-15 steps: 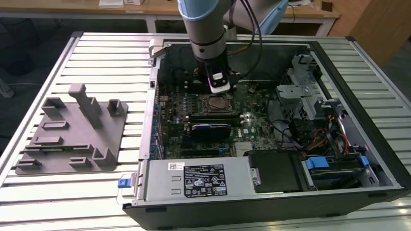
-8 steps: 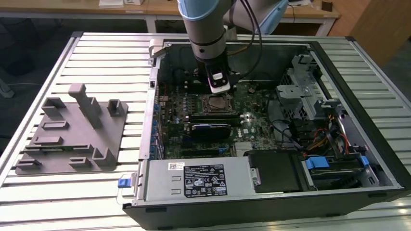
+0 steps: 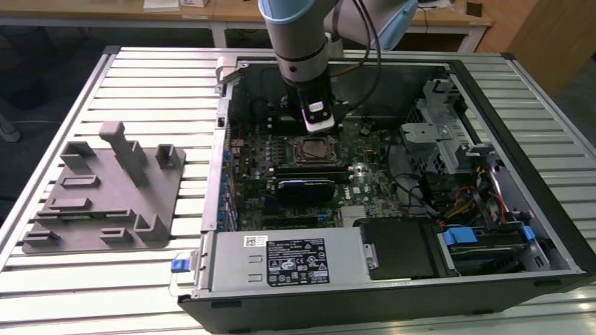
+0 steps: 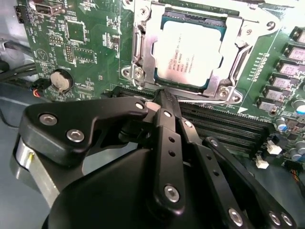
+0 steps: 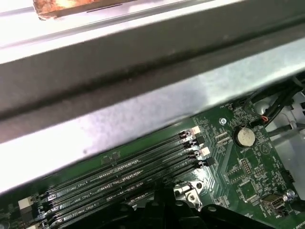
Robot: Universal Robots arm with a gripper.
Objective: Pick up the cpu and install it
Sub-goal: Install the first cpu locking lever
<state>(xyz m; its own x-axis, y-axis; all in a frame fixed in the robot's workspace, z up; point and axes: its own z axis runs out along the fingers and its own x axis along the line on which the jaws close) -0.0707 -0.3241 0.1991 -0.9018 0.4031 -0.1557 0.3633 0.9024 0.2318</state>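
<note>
Exterior view: the arm (image 3: 303, 42) reaches down into an open computer case (image 3: 521, 174) that lies on a slatted metal table (image 3: 139, 84). The gripper (image 3: 319, 124) hangs just above the green board (image 3: 363, 188), close to the socket (image 3: 312, 148). A grey fixture (image 3: 102, 195) sits on the table at the exterior view's left, well apart from the case. Along the near side of the case is a grey power box (image 3: 279, 258) with a label.

Second wrist view shows the cpu (image 4: 189, 53) lying flat in the socket (image 4: 143, 52). Its shiny silver top faces up, and the metal frame goes around it. The gripper (image 4: 164, 102) is black, and its fingers (image 4: 167, 143) come together at the tips. They are pinched shut with nothing between them. The tips are just beside the socket's edge and do not touch the cpu. A round coin battery (image 4: 61, 80) sits on the board (image 4: 86, 38) nearby. Long black slots (image 4: 224, 125) run beside the socket.

First wrist view shows the same slots (image 5: 119, 176), the battery (image 5: 245, 137) and a grey case wall (image 5: 143, 114) beyond them.
</note>
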